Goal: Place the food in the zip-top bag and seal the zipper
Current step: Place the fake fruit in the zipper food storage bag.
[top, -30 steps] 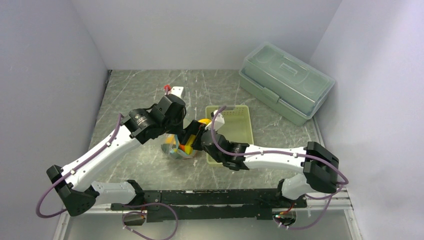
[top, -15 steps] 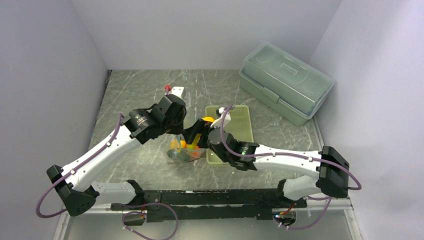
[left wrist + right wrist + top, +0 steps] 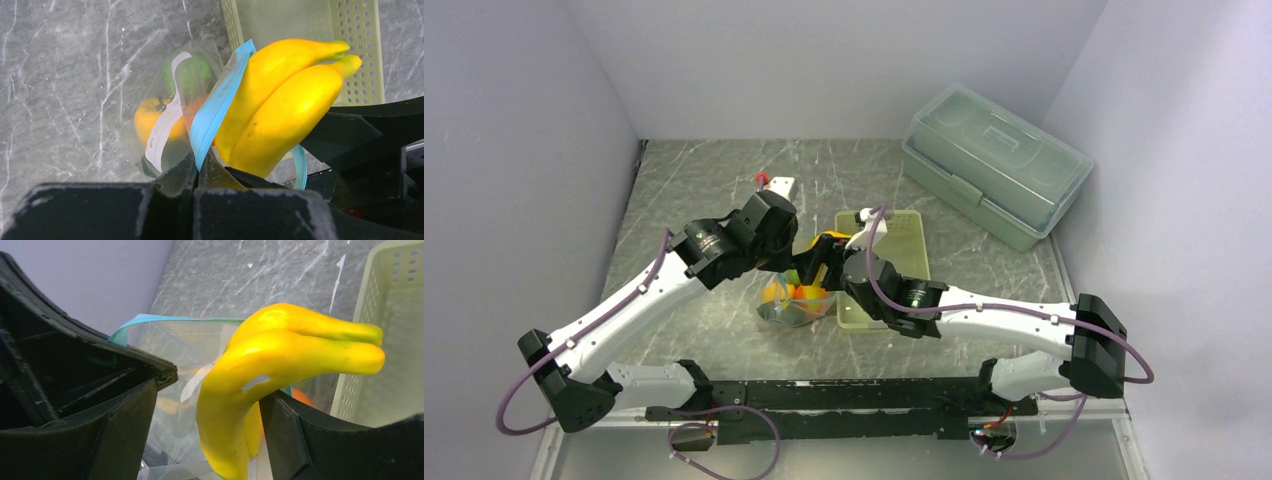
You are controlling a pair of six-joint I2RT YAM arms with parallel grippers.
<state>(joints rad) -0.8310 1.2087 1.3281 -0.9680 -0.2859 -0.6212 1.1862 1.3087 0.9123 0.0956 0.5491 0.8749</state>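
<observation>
- Since a second ago the right arm (image 3: 984,310) has risen a little, its elbow swinging toward the right wall. The zip-top bag (image 3: 792,305) beneath it has spread wider on the surface (image 3: 694,190).
- Nearest, the left gripper (image 3: 197,167) is clenched on the bag's mouth. It pinches the light blue zipper (image 3: 217,100) and holds that edge up.
- Just beside it, the right gripper (image 3: 215,390) straddles the yellow bananas (image 3: 280,105). Its jaws are apart, with one finger against the fruit and a gap showing at the other, so I judge it released rather than grasping.
- The bananas are only partly in: their lower end is through the mouth, and their tips stick out past the blue strip toward the basket.
- Deeper in the bag lie a green fruit (image 3: 192,75) and a yellow-orange pepper (image 3: 150,120).
- Beyond stands the pale green basket (image 3: 365,60), right beside the bag; no food shows in the part I can see.
- Farthest, a lidded box (image 3: 994,160) sits well apart by the right wall.
- The step in hand is loading the bananas, probably the last piece.
- Next, they need pushing down clear of the strip. Then the right gripper must back out and press the zipper shut along its length while the left holds its end.
</observation>
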